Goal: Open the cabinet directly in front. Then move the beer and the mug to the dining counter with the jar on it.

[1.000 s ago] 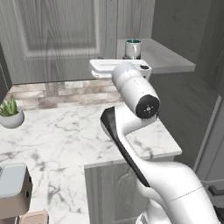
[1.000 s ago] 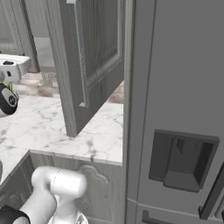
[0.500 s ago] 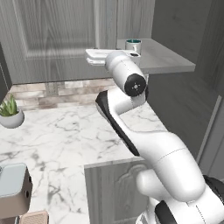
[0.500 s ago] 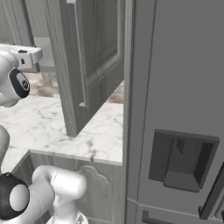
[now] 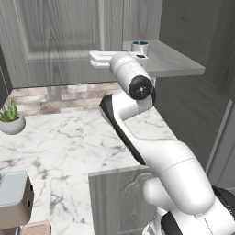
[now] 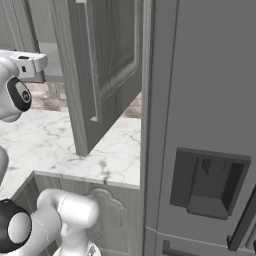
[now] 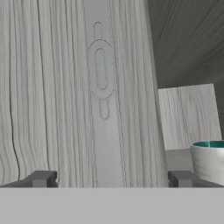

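Facing the cabinet (image 7: 52, 87) door, hand (image 7: 109, 178) spread wide, mug (image 7: 209, 159) just beside its right fingertip

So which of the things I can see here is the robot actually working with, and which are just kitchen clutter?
Part of the job:
- the cabinet, its right door swung open
- the mug on the cabinet shelf
- the gripper, open, facing the closed left door

Just lying about:
- potted plant
- marble worktop
- grey appliance at the counter's near edge
- fridge
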Robot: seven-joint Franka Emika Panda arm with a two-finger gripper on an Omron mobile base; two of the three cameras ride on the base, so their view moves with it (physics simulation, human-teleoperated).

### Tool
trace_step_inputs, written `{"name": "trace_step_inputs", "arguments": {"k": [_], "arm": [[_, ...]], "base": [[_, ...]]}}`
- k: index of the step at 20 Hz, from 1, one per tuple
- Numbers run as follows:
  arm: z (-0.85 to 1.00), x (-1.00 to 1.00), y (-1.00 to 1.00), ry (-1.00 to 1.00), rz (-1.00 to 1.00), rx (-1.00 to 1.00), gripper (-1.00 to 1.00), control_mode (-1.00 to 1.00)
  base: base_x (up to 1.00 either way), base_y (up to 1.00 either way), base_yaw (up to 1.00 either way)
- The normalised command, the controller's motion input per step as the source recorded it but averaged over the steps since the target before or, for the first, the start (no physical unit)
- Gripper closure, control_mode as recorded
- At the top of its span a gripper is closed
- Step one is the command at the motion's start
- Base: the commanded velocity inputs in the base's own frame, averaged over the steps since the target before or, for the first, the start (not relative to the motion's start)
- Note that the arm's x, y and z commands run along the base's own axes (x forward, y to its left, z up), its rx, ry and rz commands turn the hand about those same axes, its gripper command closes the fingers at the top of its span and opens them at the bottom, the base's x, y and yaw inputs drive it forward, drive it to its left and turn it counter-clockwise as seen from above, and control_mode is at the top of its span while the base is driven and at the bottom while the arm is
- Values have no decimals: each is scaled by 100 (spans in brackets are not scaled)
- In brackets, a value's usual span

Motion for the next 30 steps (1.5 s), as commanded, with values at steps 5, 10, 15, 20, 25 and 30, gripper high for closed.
{"name": "trace_step_inputs", "arguments": {"k": [5, 10, 15, 20, 25, 30], "arm": [[0, 0, 0, 0, 0, 0, 100, -100], [18, -46, 22, 1, -5, 0, 100, -100], [29, -94, 34, 7, -5, 0, 100, -100], [25, -100, 53, 8, -9, 0, 100, -100], [1, -100, 80, 0, -11, -3, 100, -100], [-2, -94, 92, 3, -12, -4, 100, -100]], "base": [[0, 0, 0], [0, 0, 0], [0, 0, 0], [0, 0, 0], [0, 0, 0], [0, 0, 0]]}}
